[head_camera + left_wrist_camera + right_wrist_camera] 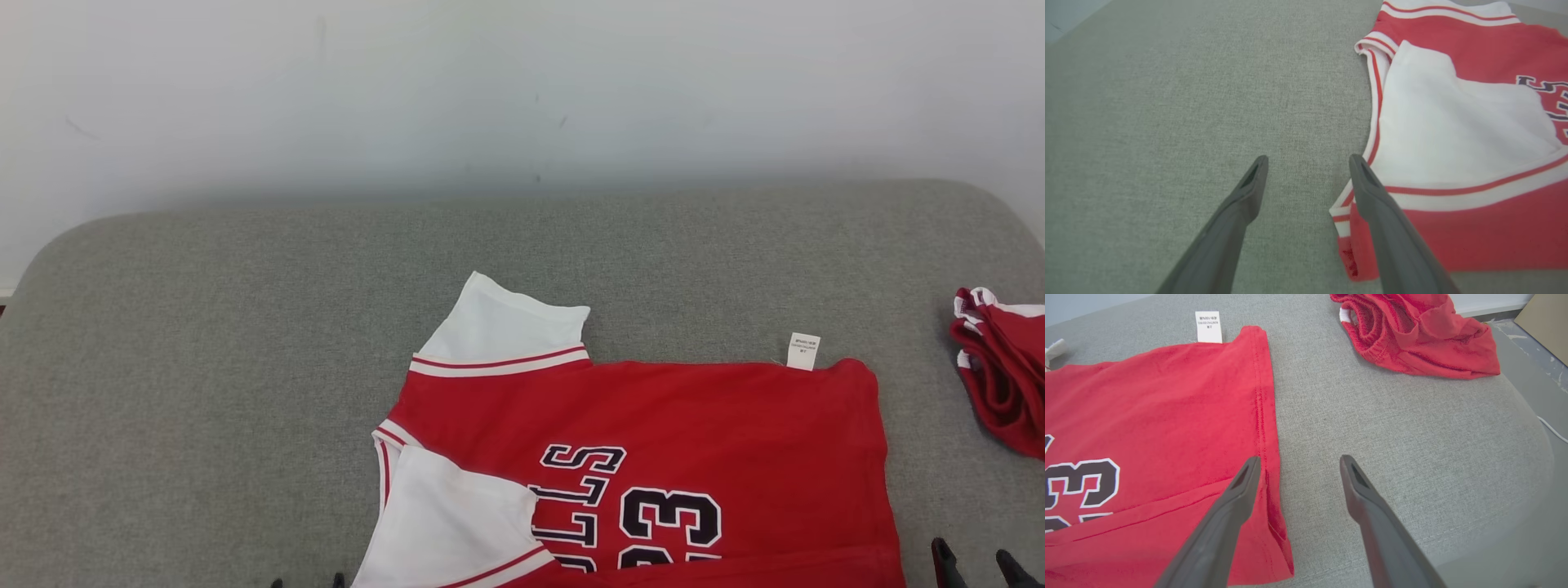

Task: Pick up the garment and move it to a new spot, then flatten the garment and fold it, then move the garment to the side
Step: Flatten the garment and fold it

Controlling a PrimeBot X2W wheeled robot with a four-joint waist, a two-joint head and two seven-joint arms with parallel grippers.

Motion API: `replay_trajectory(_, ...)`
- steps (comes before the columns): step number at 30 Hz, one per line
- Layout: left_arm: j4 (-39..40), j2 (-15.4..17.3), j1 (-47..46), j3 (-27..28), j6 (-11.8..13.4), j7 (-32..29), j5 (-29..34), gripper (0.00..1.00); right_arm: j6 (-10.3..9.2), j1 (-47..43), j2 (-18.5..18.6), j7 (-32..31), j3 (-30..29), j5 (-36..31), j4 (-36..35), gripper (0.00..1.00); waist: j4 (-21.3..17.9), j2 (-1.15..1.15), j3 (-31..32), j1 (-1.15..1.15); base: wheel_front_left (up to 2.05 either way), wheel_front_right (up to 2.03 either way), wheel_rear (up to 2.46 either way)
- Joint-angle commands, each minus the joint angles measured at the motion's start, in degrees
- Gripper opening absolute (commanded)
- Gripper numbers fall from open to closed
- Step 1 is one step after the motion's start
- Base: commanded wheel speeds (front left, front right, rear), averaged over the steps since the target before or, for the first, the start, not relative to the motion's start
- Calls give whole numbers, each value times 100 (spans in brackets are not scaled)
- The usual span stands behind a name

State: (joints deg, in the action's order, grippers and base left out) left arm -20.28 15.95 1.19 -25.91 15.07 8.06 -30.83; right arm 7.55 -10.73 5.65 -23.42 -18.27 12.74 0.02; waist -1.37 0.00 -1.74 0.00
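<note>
Red jersey (694, 425) with white sleeves and black lettering, flat on the grey cushion (204, 367), collar leftward

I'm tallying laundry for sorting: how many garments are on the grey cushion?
2. A red-and-white jersey with black lettering lies spread at the near middle; a crumpled red fabric garment with white trim sits at the right edge. That heap could hide another piece.

The jersey (694, 425) is soft matt knit cloth, its numerals (669, 518) a smoother flat print. The care label (803, 351) looks like thin smooth fabric tape. The grey cushion (204, 367) is coarse, matt woven upholstery. The fingers of the left gripper (1308, 163) and right gripper (1298, 461) look like matt dark plastic.
</note>
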Motion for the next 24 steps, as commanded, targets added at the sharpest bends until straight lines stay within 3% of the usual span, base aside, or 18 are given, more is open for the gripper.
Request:
replay_trajectory(1,79,70,-175,32,-23,0,53,100,-16,116,48,-1,3,-50,-74,100,-7,0,17,0,0,0,0)
replay_trajectory(6,196,168,-666,-7,-76,-147,167,100,-16,464,219,-213,149,-51,-220,100,-51,0,16,0,0,0,0)
replay_trajectory(11,162,184,-1411,-64,-300,-439,172,100,-16,1047,475,-590,351,69,-226,100,-143,0,-129,0,0,0,0)
replay_trajectory(19,-447,65,-2880,-30,-860,-909,-76,100,-16,2284,801,-862,703,241,253,100,-370,0,-756,0,0,0,0)
replay_trajectory(24,-897,61,-3750,0,-989,-1179,-100,100,-16,3082,985,-910,1071,404,700,100,-608,0,-1282,0,0,0,0)
